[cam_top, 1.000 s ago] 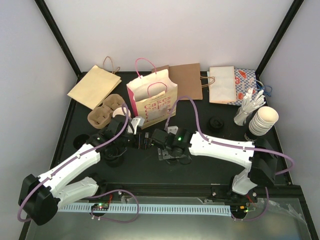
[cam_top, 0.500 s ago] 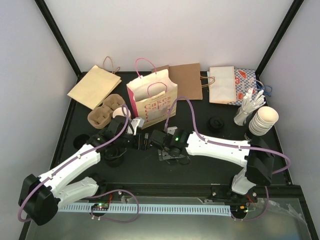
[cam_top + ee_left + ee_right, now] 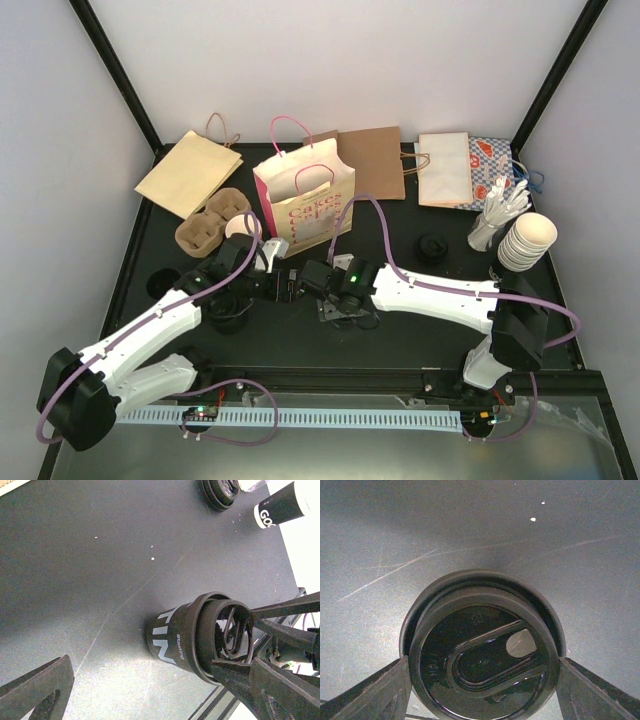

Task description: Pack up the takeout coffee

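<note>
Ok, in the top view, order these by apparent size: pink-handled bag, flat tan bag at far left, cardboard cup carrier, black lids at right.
Largest: pink-handled bag, then flat tan bag. The first stands upright, nearer the camera.
Next: cardboard cup carrier.
Smallest: black lids.

A lidded cup (image 3: pixel 172 640) is standing on the surface (image 3: pixel 100 555) between the right fingers (image 3: pixel 370 690). Behind it, an upright bag (image 3: pixel 303 210) is standing.

The fingers (image 3: pixel 370 692) of my right gripper (image 3: pixel 482 658) are black, the lid (image 3: pixel 470 625) glossy black, the takeout coffee cup (image 3: pixel 170 637) black-sided with white lettering, the table (image 3: pixel 470 520) scuffed charcoal, the upright paper bag (image 3: pixel 305 210) cream with pink lettering and pink handles.
</note>
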Robot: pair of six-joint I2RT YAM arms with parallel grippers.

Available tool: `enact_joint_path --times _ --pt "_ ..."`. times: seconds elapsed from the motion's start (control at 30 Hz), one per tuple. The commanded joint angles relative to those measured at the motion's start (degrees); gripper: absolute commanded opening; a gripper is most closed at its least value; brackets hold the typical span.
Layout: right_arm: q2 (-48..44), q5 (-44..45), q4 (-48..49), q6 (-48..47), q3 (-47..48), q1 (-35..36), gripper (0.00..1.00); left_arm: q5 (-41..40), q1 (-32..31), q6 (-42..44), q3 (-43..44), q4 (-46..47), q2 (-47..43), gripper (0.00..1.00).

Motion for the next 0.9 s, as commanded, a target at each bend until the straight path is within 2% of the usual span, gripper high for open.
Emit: enact_joint_path --times 0.0,0.13,0.33,0.57,0.7,0.87 --pt "0.48 -0.34 0.12 -1.07 0.08 -0.1 0.77 0.92 0.54 0.37 0.07 1.0 -1.26 0.98" --pt "-0.76 -0.42 0.24 -3.7 -0.99 -0.19 0.77 1.28 0.7 0.32 -0.15 0.88 -1.39 0.98" --pt "-1.72 -1.03 1.03 -13.52 -2.82 -0.2 0.75 4.12 1.08 -0.45 -1.1 2.18 -0.98 0.98" --pt "-2.6 -2.63 3.66 -25.56 -4.84 -0.31 0.74 10.38 1.11 -3.7 -5.51 9.29 -0.79 0.98" --pt "-4.23 -4.36 6.79 -30.63 -6.4 -0.27 0.74 13.75 1.06 -6.4 -8.59 13.87 -0.16 0.92" --pt "-4.13 -5.47 7.02 -32.34 -6.2 -0.52 0.74 16.23 0.76 -8.41 -10.24 17.88 2.55 0.82"
